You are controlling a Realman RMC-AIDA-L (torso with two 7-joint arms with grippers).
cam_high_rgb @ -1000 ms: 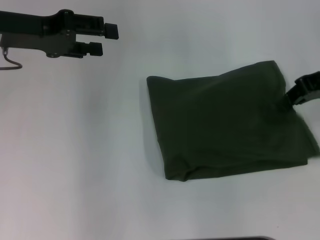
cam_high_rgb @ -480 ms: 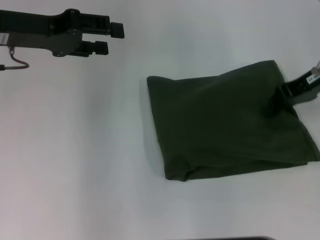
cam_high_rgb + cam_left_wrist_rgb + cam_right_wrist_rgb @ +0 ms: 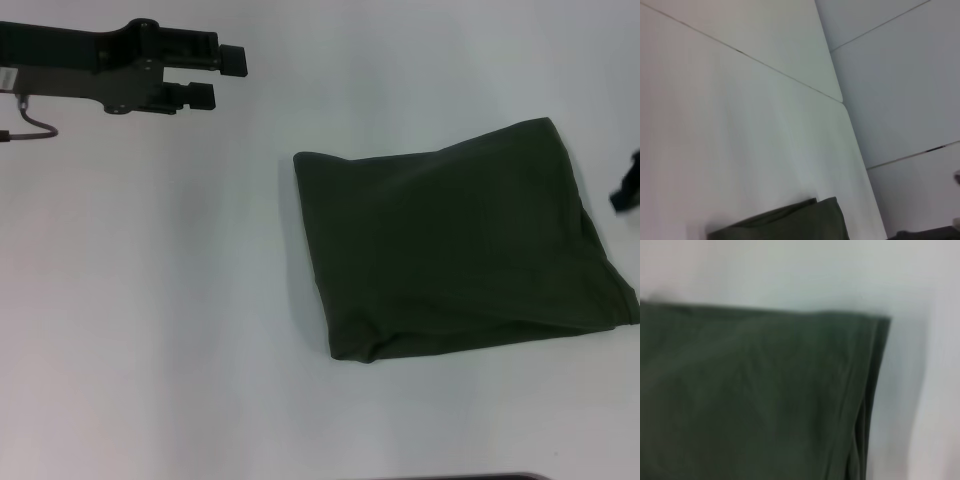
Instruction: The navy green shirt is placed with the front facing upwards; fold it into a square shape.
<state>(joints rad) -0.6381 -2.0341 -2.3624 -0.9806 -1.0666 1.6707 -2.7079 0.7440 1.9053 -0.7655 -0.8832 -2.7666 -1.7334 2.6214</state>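
Observation:
The navy green shirt [image 3: 455,245] lies folded into a rough square on the white table, right of centre in the head view. No lettering or label shows. A corner of it appears in the left wrist view [image 3: 785,225], and it fills most of the right wrist view [image 3: 755,395]. My left gripper [image 3: 218,78] hovers at the far left, well away from the shirt, open and empty. Only a dark sliver of my right gripper [image 3: 627,186] shows at the right edge, just off the shirt's right side.
The white table [image 3: 150,300] runs around the shirt on all sides. A thin cable loop [image 3: 30,128] hangs under the left arm. A dark strip [image 3: 460,477] sits at the table's near edge. Table seams [image 3: 765,70] show in the left wrist view.
My right gripper has moved off the shirt's right edge and drawn back to the right, almost out of view. The shirt's edge has settled flat. The left arm crept slightly right, then held.

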